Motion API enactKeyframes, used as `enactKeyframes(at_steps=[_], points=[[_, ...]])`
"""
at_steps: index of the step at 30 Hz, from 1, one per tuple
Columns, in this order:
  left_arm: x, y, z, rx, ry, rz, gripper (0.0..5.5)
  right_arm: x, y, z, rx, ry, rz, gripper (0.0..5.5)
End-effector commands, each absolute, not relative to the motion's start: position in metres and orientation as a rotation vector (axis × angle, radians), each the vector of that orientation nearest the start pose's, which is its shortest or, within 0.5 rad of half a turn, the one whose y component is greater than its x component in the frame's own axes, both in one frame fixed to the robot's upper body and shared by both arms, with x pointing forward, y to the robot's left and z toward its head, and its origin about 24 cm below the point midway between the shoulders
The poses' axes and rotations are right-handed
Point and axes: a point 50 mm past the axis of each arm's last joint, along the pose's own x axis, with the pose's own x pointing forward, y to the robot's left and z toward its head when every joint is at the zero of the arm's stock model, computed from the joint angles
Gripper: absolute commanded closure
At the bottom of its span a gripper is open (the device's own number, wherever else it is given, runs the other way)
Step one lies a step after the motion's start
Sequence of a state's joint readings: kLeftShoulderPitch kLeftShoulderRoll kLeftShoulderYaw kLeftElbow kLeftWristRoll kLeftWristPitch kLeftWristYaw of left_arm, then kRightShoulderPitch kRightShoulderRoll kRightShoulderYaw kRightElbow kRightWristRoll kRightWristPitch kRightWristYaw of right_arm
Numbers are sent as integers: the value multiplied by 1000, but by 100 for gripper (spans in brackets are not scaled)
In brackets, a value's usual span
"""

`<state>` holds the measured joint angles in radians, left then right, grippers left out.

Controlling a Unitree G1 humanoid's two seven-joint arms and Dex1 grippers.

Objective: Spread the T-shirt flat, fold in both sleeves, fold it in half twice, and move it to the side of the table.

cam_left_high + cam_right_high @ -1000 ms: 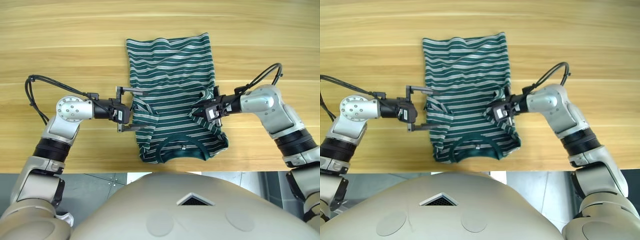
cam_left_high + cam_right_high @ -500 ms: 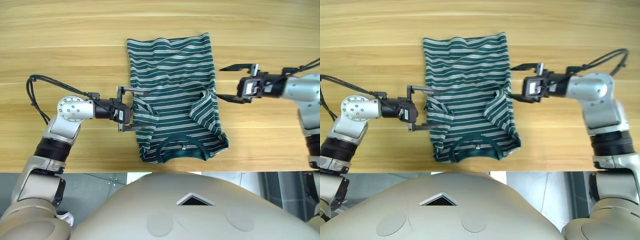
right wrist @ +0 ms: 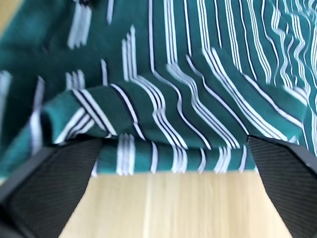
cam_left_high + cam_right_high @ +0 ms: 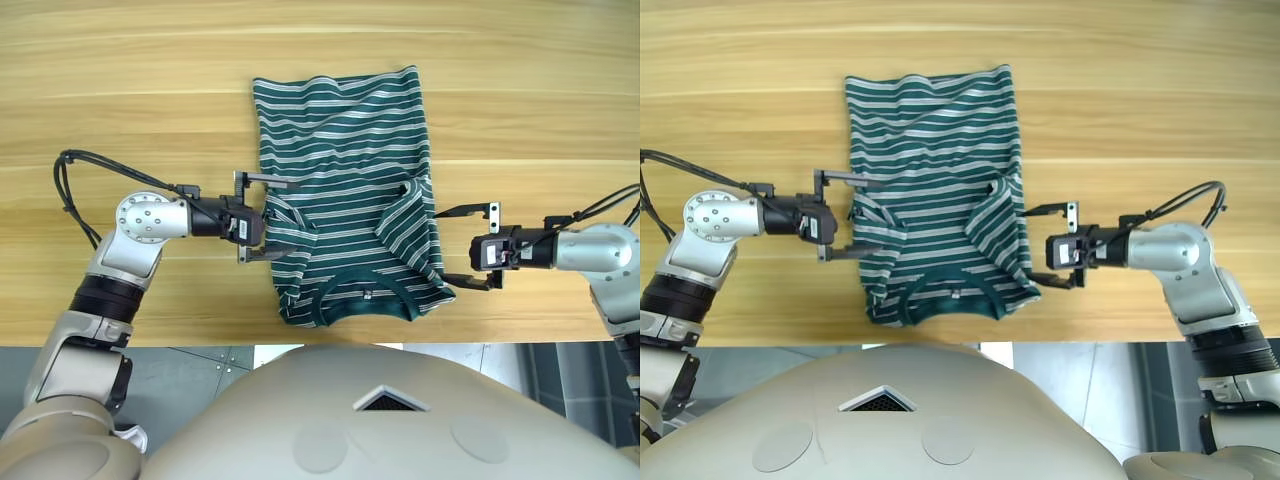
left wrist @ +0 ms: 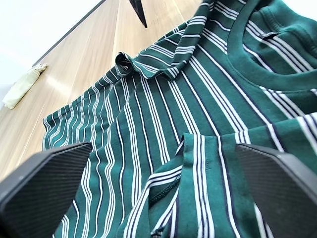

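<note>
Fingers (image 4: 265, 181) of my left gripper (image 4: 288, 218) are spread wide with nothing between them. They straddle the left sleeve flap (image 4: 283, 228) at the T-shirt's (image 4: 345, 130) left edge. The left wrist view shows striped fabric in the gap between the two pads; I cannot tell whether the pads touch the cloth.

My right gripper (image 4: 443, 245) is likewise open and empty. It sits at table height just beside the T-shirt's right edge, near the collar end. Its fingers point inward at the shoulder corner, beside the right sleeve flap (image 4: 412, 215).

The T-shirt lies on the table (image 4: 120, 80), centred in front of me. Its hem (image 4: 335, 82) is at the far end and its collar (image 4: 365, 293) is at the near edge. Both sleeve flaps are turned in over the body, so the garment forms a long narrow rectangle. A few wrinkles show near the hem.

Assessment: spreading and sleeve folding appear complete. The first fold in half is the step in hand.

Reason for the placement: both grippers flank the near half of the garment, opposite each other. This suits taking one side edge in each. A matched pair of grips would carry the near end over toward the hem squarely.

Caution: the right sleeve flap bunches at its tip. A shallow pinch may catch only the top layer and pull that flap open.
</note>
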<state>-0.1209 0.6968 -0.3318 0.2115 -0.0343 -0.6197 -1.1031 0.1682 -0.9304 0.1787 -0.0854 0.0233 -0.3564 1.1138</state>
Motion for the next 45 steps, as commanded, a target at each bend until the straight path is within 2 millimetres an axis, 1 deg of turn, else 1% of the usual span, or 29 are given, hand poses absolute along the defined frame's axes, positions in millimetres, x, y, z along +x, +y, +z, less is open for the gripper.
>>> enactKeyframes(at_steps=[1,4,9,11,14,16,19,21,24,26,28,30,32,38,45], points=[[219,182,47,807,-22,-1482,10,162,-217,64,-796,277,1509,13],[220,182,48,807,-22,-1482,10,157,-212,68,-770,256,1541,13],[219,182,47,806,-20,-1484,10,153,-209,62,-754,283,1561,13],[218,183,47,807,-19,-1487,10,157,-210,70,-767,247,1529,13],[217,194,57,809,-17,-1484,10,169,-225,93,-813,194,1424,13],[212,203,62,810,10,-1496,10,175,-238,100,-860,219,1366,13],[199,220,58,843,111,-1523,10,181,-259,101,-933,293,1271,13],[194,230,58,855,157,-1529,10,182,-269,101,-967,334,1219,13],[178,240,55,852,227,-1571,10,181,-278,90,-1013,436,1195,13],[167,241,45,833,288,-1622,10,176,-277,77,-1005,504,1236,13],[152,238,30,793,353,-1708,10,168,-271,62,-975,553,1309,13],[146,230,22,758,368,-1759,10,163,-264,51,-944,577,1366,13],[143,224,19,733,364,-1793,10,156,-259,43,-909,592,1419,13],[138,213,21,647,333,-1874,10,148,-246,36,-854,579,1498,13],[142,203,21,585,291,-1909,10,149,-232,34,-823,523,1536,13]])
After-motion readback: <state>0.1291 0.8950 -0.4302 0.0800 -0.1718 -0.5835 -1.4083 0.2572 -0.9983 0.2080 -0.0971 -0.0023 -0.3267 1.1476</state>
